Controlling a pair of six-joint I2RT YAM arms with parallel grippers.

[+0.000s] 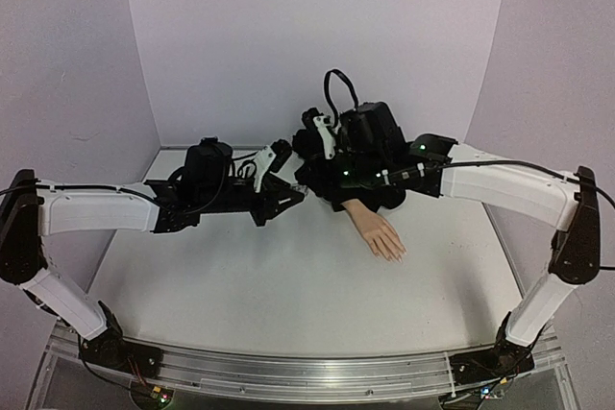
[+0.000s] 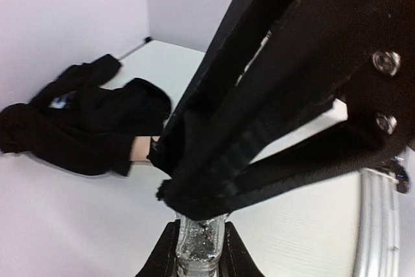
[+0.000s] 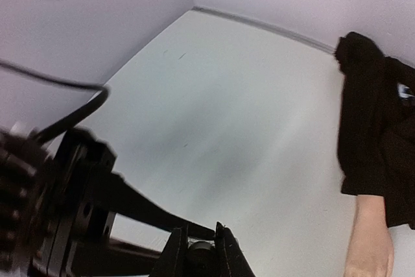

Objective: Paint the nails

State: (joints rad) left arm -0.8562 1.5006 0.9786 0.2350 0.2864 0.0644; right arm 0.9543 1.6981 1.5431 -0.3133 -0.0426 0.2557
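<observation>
Bottle (image 2: pixel 201 251) of clear glitter sits clamped in left pincer (image 2: pixel 200 235), dark cap (image 3: pixel 200 251) pinched in right pincer (image 3: pixel 200 235); sleeve tag (image 3: pixel 405 92) unreadable.

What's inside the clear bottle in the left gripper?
Silvery glitter shows through the small clear glass bottle. Fill level hidden: the right gripper, shut on the dark cap, covers its top.

both arms stretched inward; left hand (image 2: pixel 200 251), right hand (image 3: pixel 201 248) clamped shut

Peach mannequin hand (image 1: pixel 380 232), black sleeve (image 2: pixel 78 128), white table (image 1: pixel 269 285), pale lilac walls (image 1: pixel 307 36); the clear bottle (image 2: pixel 201 246) is speckled with silvery glitter, its cap (image 3: pixel 201 250) dark.
</observation>
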